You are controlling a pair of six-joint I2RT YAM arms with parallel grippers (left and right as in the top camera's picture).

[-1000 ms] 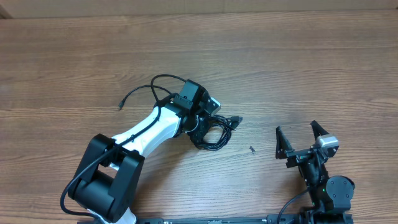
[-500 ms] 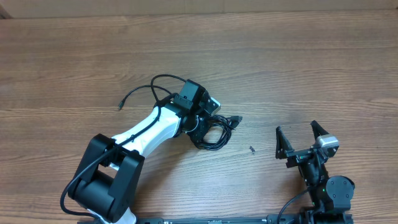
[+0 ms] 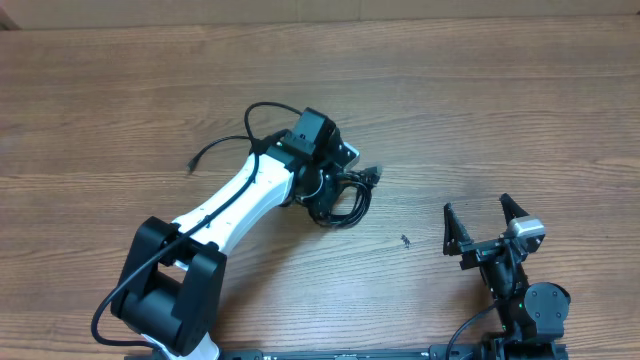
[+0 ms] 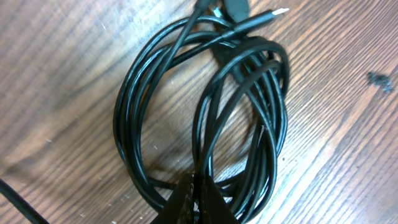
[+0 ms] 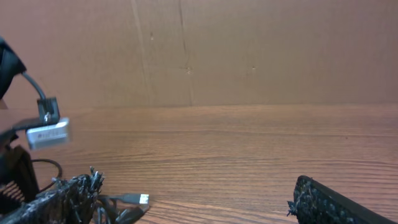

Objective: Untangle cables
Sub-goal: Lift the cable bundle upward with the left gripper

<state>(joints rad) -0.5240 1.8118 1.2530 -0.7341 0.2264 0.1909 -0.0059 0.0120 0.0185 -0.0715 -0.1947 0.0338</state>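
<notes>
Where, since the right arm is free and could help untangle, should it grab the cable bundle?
Probably the loose plug end, approached from the side facing the open right gripper. It juts clear of the coil, opposite where the shut left gripper pinches the loops.

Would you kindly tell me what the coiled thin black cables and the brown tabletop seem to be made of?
The thin black coiled cables look jacketed in smooth, slightly glossy rubber or plastic: highlights run along the strands. One silvery plug tip looks metal. The brown tabletop appears wood or wood-grain laminate, matte, with streaky grain.
</notes>
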